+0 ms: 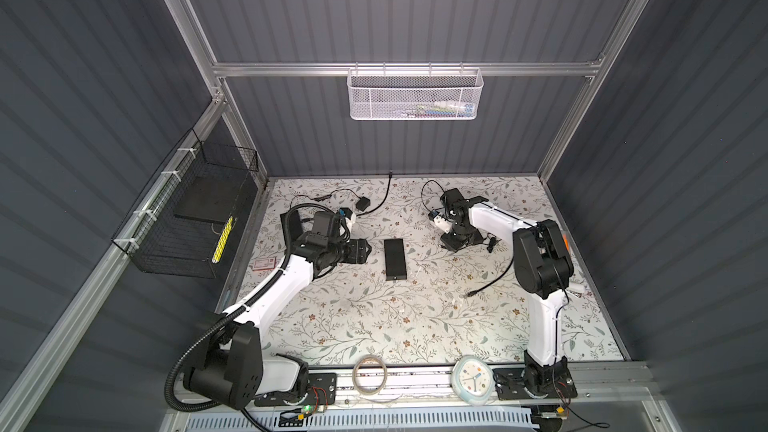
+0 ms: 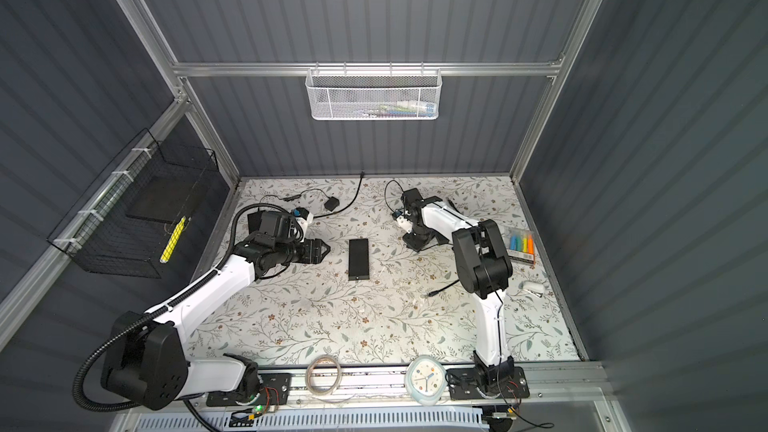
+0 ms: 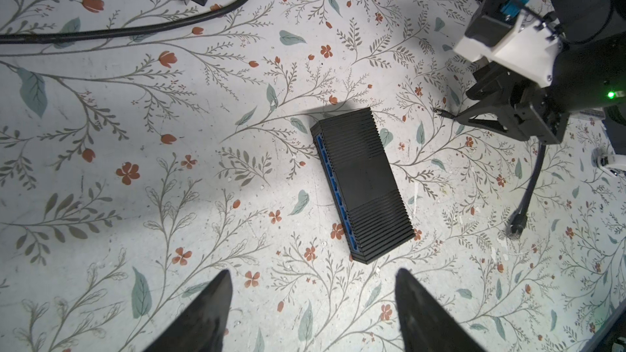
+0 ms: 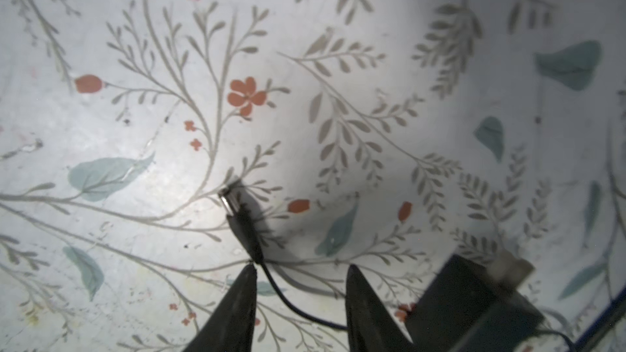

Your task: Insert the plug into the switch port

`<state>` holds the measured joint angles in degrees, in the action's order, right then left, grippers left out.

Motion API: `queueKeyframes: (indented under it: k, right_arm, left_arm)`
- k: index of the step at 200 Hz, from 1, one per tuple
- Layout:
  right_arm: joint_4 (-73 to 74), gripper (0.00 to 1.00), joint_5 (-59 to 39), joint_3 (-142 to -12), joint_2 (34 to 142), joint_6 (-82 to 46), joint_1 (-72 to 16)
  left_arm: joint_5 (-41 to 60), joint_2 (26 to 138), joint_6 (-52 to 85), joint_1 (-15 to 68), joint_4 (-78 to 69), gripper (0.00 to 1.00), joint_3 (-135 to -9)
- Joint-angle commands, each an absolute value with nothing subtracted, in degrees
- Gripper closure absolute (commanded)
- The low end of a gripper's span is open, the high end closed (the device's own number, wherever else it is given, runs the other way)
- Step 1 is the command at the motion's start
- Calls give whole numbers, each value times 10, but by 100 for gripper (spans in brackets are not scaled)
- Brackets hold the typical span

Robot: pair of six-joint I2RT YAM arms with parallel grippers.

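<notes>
The switch (image 1: 395, 258) (image 2: 358, 258) is a flat black ribbed box lying mid-table, with blue ports (image 3: 333, 184) along one long side. A small barrel plug (image 4: 237, 211) (image 3: 440, 111) on a thin dark cable (image 4: 281, 296) lies on the floral mat right of the switch. My right gripper (image 4: 301, 267) (image 1: 449, 244) points down just behind the plug, open, with the thin cable running between its fingers. One fingertip (image 4: 249, 270) almost touches the plug's rear end. My left gripper (image 3: 313, 275) (image 1: 368, 251) hangs open and empty just left of the switch.
A black power adapter (image 1: 363, 203) and a thick black cable (image 1: 384, 197) lie at the back. A network cable ends in a connector (image 1: 469, 293) at front right. A black block (image 4: 474, 303) sits beside my right gripper. Markers (image 2: 521, 247) lie behind the right arm.
</notes>
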<state>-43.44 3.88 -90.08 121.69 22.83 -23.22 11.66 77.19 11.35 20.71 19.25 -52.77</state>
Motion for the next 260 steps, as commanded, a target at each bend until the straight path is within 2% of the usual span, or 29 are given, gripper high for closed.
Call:
queueKeyframes:
  k: [1, 30, 81, 128, 168, 189, 229, 246, 260]
  right_arm:
    - [-448, 58, 35, -902, 1228, 233, -250]
    - [-441, 65, 35, -899, 1240, 231, -260]
    - [-432, 100, 26, -894, 1234, 227, -260]
    - [-413, 100, -15, -885, 1126, 191, -255]
    - [-358, 100, -46, -841, 1022, 122, -255]
    - [-317, 100, -63, -805, 977, 67, -255]
    - [-227, 100, -104, -740, 901, -63, -255]
    - [-187, 100, -115, -717, 875, -100, -256]
    - [-188, 97, -108, -709, 874, -97, -255]
  left_arm:
    - [125, 775, 100, 212, 193, 24, -522]
    - [126, 774, 100, 212, 193, 24, -519]
    - [124, 762, 103, 212, 195, 25, -513]
    - [153, 750, 108, 215, 184, 27, -507]
    - [157, 752, 123, 271, 141, 27, -496]
    - [159, 761, 132, 303, 95, 27, -490]
    - [134, 794, 159, 381, -55, 20, -476]
    - [129, 823, 165, 405, -118, 19, -484]
    - [122, 850, 163, 414, -114, 20, -504]
